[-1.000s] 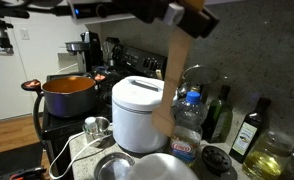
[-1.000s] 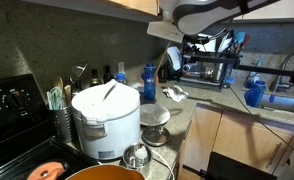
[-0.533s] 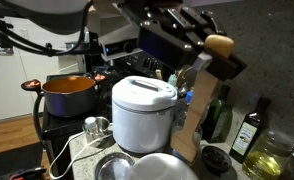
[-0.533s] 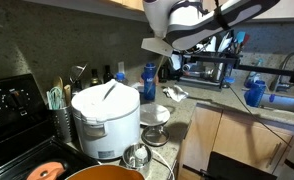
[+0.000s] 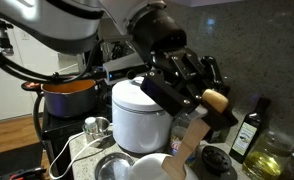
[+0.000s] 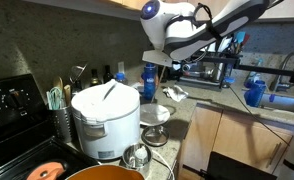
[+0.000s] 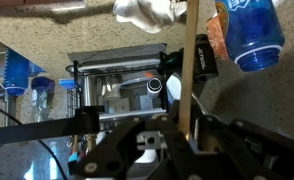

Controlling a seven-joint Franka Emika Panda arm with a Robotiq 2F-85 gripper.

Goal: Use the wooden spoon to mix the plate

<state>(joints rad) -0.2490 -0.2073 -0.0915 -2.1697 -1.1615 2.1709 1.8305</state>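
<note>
The wooden spoon [image 5: 190, 140] is pinched in my gripper [image 5: 202, 108], whose jaws are pressed onto the flat handle near its upper end. In the wrist view the shaft runs straight out from between the fingers. The head hangs low at the plate [image 5: 147, 168], just beside the rice cooker [image 5: 137, 110]; I cannot tell whether it touches. I judge the spoon light and stiff, but smooth wood may pivot in a pinch this far from the head. I would clamp firmly across the flat faces and stir gently, since the plate may slide and the oil bottle [image 5: 249, 130] stands near.
</note>
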